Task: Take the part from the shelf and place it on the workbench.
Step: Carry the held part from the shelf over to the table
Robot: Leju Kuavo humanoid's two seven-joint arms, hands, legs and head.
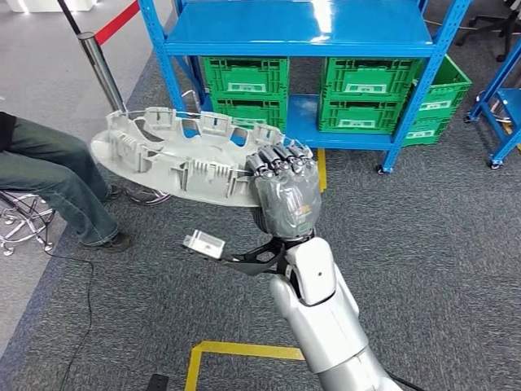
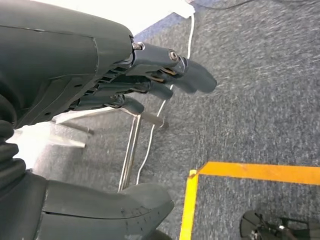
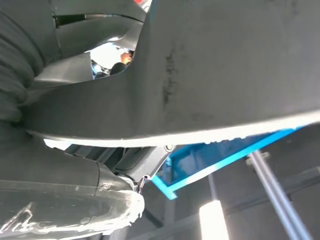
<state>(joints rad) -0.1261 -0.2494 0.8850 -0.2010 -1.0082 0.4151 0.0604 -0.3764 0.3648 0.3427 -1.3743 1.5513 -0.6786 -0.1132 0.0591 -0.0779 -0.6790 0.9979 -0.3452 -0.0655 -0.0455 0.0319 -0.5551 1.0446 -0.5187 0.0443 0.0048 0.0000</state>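
- your right hand [image 1: 287,191] has its fingers [image 1: 277,157] curled over the near end of the part [image 1: 178,155], gripping it; the right wrist view shows the grey underside of the part [image 3: 226,70] pressed against that hand.
- the part, a long pale grey ribbed moulding, is held roughly level in the air, reaching out to the left above the grey carpet [image 1: 430,269].
- your left hand [image 2: 113,75] holds nothing; its fingers [image 2: 188,72] are stretched out, lying close together, over carpet with a yellow floor line [image 2: 260,172].
- beyond the part you see the blue shelf [image 1: 295,32] with green crates [image 1: 362,94] on its lower level.
- a seated person's legs [image 1: 55,175] are at the left.
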